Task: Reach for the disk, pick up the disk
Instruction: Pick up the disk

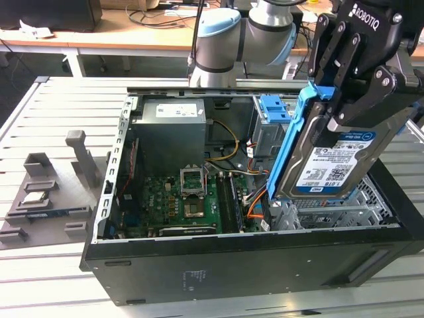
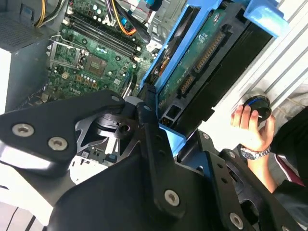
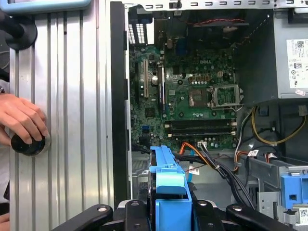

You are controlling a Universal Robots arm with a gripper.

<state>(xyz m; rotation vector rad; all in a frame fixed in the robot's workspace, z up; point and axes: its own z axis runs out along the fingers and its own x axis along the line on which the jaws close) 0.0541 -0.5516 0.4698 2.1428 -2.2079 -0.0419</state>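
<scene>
Gripper [image 1: 334, 109] clamped on the disk [image 1: 331, 162] (blue side rails), held tilted above the computer case [image 1: 252, 265] near its exterior-view right end, apparently clear of it.

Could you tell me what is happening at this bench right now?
The robot's gripper is shut on the disk, holding it tilted above the drive cage of an open computer case. A person's hand rests on a black knob on the slatted table beside the case.
</scene>
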